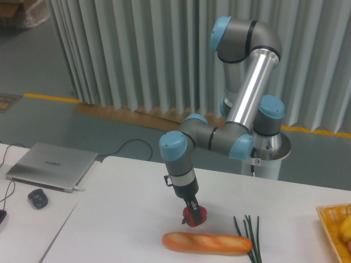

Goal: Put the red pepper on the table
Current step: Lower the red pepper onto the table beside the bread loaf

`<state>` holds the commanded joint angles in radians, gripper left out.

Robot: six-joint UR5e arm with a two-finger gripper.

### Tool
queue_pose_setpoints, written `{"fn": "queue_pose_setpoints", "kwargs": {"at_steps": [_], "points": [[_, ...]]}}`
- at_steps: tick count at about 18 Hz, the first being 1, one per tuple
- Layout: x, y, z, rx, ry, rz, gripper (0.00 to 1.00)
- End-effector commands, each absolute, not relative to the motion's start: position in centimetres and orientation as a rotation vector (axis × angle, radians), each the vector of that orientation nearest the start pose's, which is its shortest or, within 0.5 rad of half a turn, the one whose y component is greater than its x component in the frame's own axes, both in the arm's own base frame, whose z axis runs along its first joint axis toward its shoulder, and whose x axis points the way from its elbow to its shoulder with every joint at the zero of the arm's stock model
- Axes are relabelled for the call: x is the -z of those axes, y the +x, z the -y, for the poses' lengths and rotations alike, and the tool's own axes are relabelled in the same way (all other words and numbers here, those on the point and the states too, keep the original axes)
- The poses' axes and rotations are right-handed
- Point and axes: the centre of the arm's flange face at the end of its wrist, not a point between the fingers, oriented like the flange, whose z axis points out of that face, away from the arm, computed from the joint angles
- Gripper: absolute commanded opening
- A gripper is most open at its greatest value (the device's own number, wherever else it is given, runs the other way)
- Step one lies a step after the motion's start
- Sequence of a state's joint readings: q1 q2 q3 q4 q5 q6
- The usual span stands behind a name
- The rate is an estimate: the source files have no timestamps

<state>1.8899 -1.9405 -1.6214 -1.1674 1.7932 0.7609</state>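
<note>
The red pepper is small and glossy and sits low over the white table, just behind the baguette. My gripper points down and is shut on the red pepper. Whether the pepper touches the tabletop cannot be told from this view. The arm reaches down from the right rear, with its blue-capped wrist above the pepper.
A long orange-brown baguette lies in front of the pepper, with green chives at its right end. A yellow basket with yellow produce stands at the right edge. A grey laptop and mouse rest on the left desk.
</note>
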Motion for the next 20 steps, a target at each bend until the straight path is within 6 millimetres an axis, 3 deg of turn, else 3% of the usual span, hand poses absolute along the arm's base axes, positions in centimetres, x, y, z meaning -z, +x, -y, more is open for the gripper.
{"fn": "queue_pose_setpoints", "kwargs": {"at_steps": [6, 7, 9, 10, 15, 19, 20], "points": [[-29.6, -8.4, -61.5, -0.310, -3.187, -0.710, 0.52], [-29.6, -8.4, -61.5, -0.311, -3.188, -0.711, 0.58], [-29.7, -8.4, -61.5, -0.315, -3.184, -0.722, 0.97], [-29.9, -8.5, -61.5, -0.315, -3.181, -0.723, 1.00], [-30.8, -9.3, -61.8, -0.329, -3.163, -0.704, 1.00], [-33.3, -11.5, -60.9, -0.349, -3.129, -0.750, 1.00], [-33.9, -12.9, -60.3, -0.346, -3.132, -0.745, 1.00]]}}
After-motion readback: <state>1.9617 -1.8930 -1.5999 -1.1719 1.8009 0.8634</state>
